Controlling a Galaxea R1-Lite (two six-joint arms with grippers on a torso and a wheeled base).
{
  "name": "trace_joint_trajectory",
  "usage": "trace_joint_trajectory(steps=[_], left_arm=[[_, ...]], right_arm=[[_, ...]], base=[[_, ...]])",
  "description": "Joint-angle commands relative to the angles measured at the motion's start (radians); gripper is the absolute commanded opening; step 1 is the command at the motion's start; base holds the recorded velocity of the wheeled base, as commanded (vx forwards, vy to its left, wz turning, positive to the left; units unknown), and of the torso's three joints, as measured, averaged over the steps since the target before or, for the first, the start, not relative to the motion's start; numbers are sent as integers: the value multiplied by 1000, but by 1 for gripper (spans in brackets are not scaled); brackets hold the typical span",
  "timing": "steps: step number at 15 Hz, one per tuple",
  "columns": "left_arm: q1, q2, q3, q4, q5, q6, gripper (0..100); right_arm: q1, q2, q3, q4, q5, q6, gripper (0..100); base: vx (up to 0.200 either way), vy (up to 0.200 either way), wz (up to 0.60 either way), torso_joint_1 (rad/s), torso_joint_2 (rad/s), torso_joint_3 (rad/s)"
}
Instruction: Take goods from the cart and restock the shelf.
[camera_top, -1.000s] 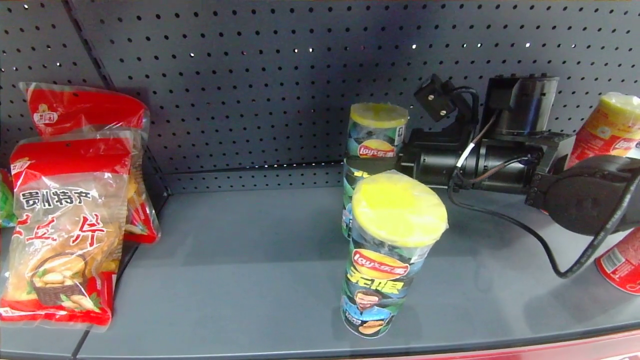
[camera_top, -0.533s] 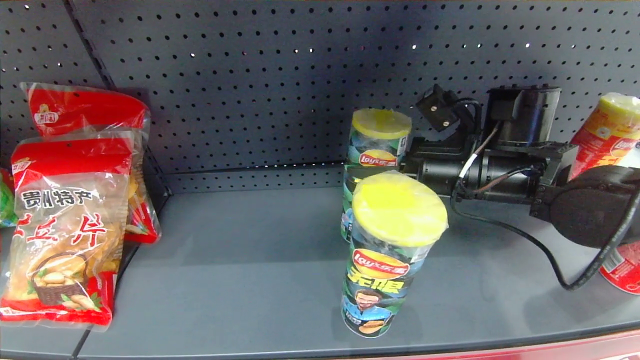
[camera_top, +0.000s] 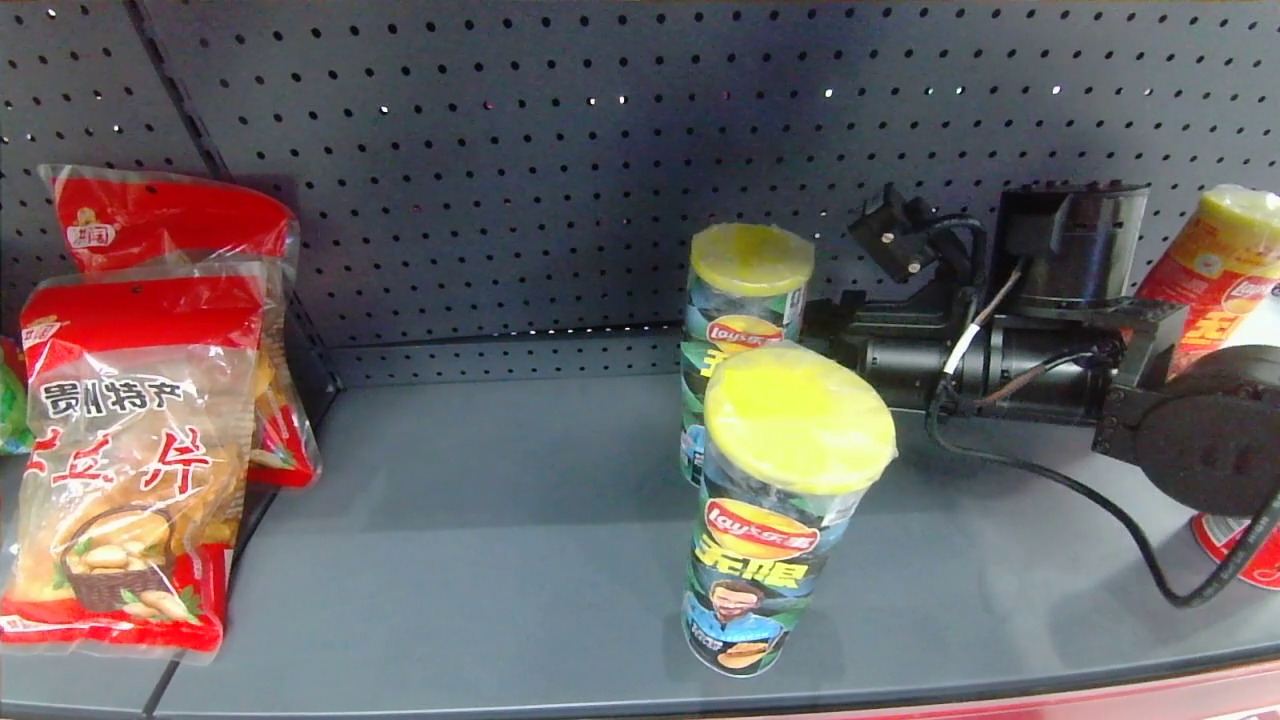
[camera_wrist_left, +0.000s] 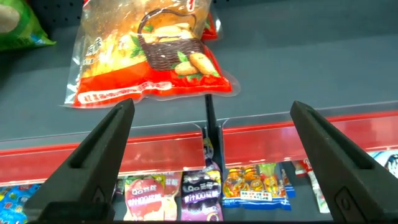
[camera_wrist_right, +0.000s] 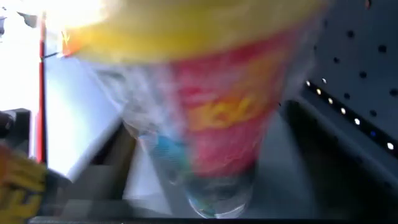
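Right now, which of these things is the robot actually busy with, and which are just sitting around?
Part of the job: rear green can, right hand beside it, front green can, shelf.
Just lying about: red snack bags, red cans on the right, small packets below the shelf.

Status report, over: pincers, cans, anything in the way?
Left pincer open, empty, facing snack bag. Right pincer beside rear can, grip unclear. Front can upright, standing before rear can.
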Motion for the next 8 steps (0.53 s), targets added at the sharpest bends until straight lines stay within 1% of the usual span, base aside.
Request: trace_joint_trajectory(steps=[1, 4, 8], left_arm=[[0, 1, 0, 0, 0, 0, 100], [0, 1, 0, 0, 0, 0, 100], [0, 1, 0, 0, 0, 0, 100]], right_arm=[[0, -22, 17, -4, 1, -2, 100], [-1, -44, 40, -4, 1, -2, 100], [-60, -70, 109, -5, 0, -4, 100]], base=[[0, 0, 0, 0, 0, 0], [0, 0, 0, 0, 0, 0], [0, 0, 0, 0, 0, 0]])
